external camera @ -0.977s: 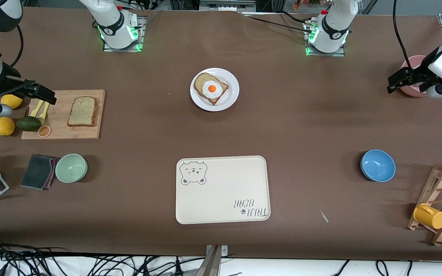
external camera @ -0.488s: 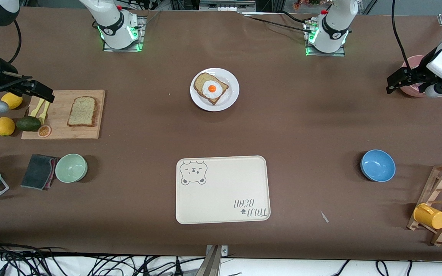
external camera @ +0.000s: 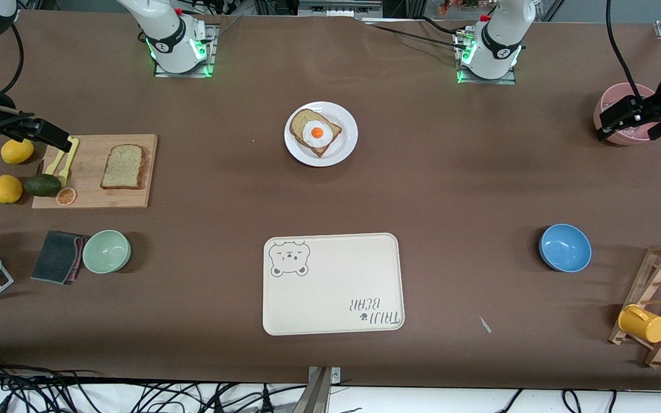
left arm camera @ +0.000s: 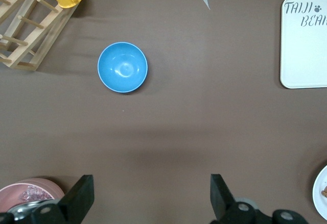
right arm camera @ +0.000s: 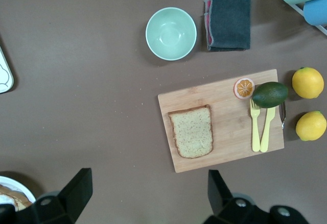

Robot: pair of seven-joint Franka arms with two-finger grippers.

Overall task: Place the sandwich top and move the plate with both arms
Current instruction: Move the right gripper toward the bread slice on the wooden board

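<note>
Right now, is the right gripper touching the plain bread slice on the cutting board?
Apart. The front view shows the right gripper open over the cutting board's edge by the forks, with bare board between it and the bread slice.

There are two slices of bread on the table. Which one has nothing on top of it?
The sandwich top on the wooden cutting board is bare. The other slice, on the plate, carries a fried egg.
</note>
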